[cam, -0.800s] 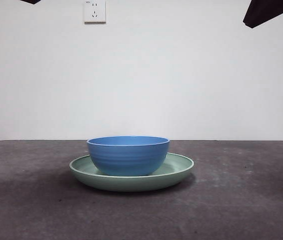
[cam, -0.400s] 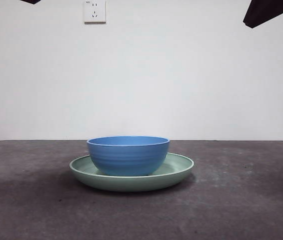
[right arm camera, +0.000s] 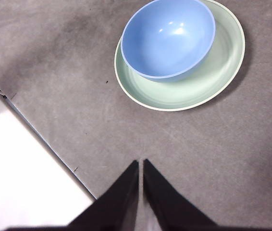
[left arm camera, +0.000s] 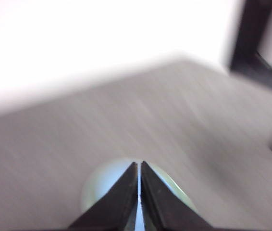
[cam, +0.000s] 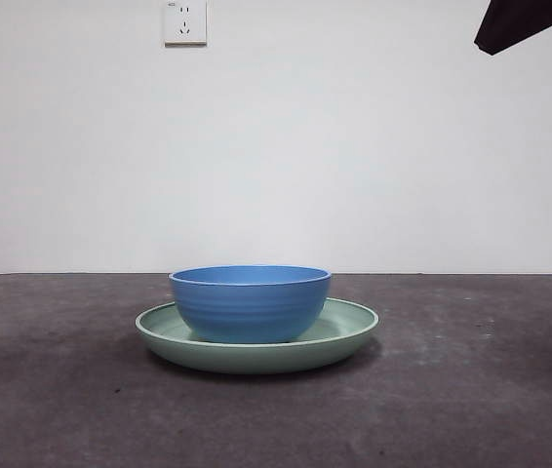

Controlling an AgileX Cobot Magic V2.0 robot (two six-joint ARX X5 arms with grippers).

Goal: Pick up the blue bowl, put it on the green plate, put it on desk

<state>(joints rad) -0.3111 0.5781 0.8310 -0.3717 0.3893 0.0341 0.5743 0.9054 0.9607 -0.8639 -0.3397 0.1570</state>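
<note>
Blue bowl [cam: 250,302] already in green plate [cam: 344,330], centre frame; both claws together, left one drawing up and away.

- A plain, bare test room of the lab sort rather than a lived-in home: a blank white wall [cam: 354,146] fills the whole background
- One white wall socket [cam: 184,21] sits high on that wall, with nothing plugged in
- The desk [cam: 471,390] is a dark grey-brown, matte, mottled top running edge to edge
- Only two staged dishes stand on it, a blue bowl [cam: 250,302] set in a green plate [cam: 354,327], well ahead of the right gripper [right arm camera: 141,166]
- A flat white panel [right arm camera: 20,178] lies just beside that gripper, at the desk's edge
- A black robot arm tip [cam: 525,21] hangs at an upper corner of the front view
</note>
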